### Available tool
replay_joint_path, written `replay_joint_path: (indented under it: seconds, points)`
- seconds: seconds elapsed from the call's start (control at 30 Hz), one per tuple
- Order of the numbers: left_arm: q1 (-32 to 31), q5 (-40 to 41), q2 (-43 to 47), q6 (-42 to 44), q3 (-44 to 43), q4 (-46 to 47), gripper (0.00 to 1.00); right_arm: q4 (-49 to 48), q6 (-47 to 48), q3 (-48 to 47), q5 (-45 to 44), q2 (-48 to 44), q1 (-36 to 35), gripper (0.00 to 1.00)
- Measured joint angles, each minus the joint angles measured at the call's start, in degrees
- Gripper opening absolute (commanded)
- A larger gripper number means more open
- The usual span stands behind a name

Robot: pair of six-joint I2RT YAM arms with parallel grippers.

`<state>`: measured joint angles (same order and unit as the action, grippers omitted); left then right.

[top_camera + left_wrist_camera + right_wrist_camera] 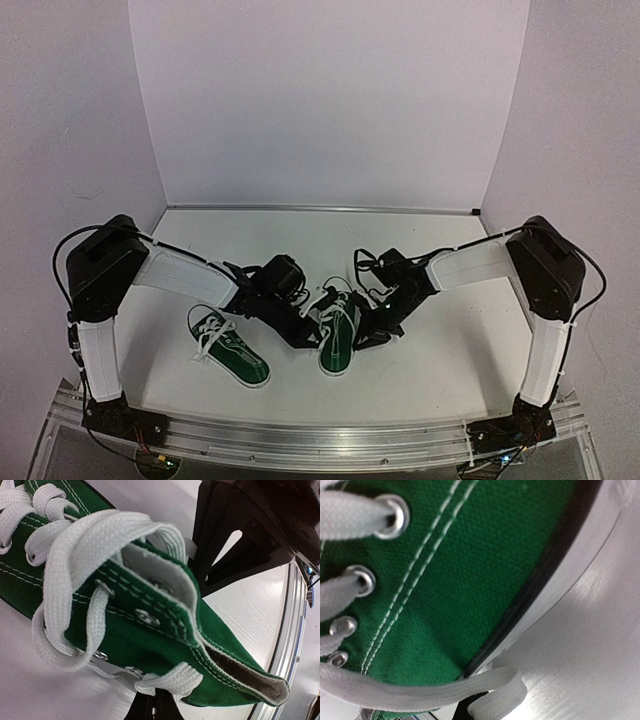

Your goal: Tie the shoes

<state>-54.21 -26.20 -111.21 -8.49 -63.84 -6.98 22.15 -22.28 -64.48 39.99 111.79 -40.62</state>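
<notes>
The left hand (308, 335) and right hand (370, 335) flank one shoe (338, 340) toward the tabletop's near edge, at its laces (75, 555); whether they grip, I cannot tell. Probably the knot is only starting: next, each lace end must be held firmly and crossed.

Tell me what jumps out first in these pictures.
The left gripper and right gripper both crowd the right shoe, bright green against the white table. The left shoe lies alone beside it. Up close, the right shoe's laces hang loose, no bow showing.
</notes>
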Motion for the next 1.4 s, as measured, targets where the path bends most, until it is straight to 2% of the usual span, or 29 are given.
replay_joint_path:
  seconds: [0.27, 0.5, 0.63, 0.83, 1.13, 1.4]
  points:
    - [-4.52, 1.41, 2.46, -0.06, 3.0, 0.02, 0.0, 1.15, -0.05, 4.94, 0.16, -4.25, -3.43, 0.0]
    - [-6.92, 1.87, 6.07, -3.52, 7.71, -0.58, 0.0, 3.03, -0.41, 6.83, 0.19, -8.29, -5.06, 0.0]
    - [-2.49, 3.84, 11.16, -5.92, 8.88, -2.63, 0.0, 3.72, -2.14, 8.39, -0.63, -16.65, -1.11, 0.0]
    - [7.53, 11.21, 21.72, -6.74, 7.0, -6.39, 0.0, 7.89, -5.49, 9.33, -7.83, -31.81, 12.38, 0.0]
    - [14.49, 17.91, 23.43, -7.95, 6.66, -16.47, 0.0, 18.96, -12.41, 15.42, -18.32, -39.7, 13.38, 0.0]
    - [16.51, 23.31, 24.79, -9.15, 12.89, -23.75, 0.0, 23.1, -15.18, 22.07, -22.12, -39.15, 13.38, 0.0]
